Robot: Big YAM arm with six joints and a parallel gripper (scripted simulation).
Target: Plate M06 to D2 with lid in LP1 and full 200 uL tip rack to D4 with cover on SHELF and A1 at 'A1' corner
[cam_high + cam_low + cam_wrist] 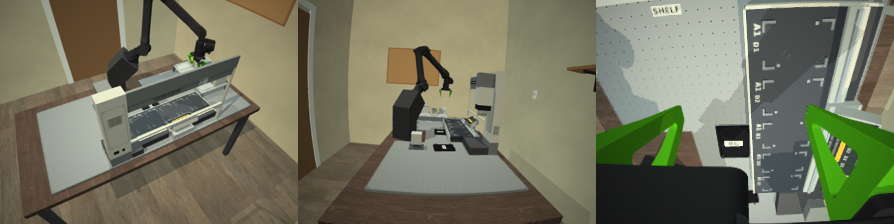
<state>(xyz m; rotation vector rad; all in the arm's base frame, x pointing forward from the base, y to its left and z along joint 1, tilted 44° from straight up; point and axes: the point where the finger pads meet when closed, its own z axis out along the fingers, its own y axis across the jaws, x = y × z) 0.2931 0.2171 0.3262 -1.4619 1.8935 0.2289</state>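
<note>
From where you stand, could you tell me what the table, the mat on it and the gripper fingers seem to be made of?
Table: dark brown wood, with visible grain.
Mat: matt grey, dotted with a regular grid; possibly a metal breadboard, though the look leaves it open.
Gripper fingers: bright green, smooth and uniform, probably plastic.

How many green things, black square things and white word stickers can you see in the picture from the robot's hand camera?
Green gripper fingers: 2
Black square nest: 1
White word stickers: 2
Total: 5
</note>
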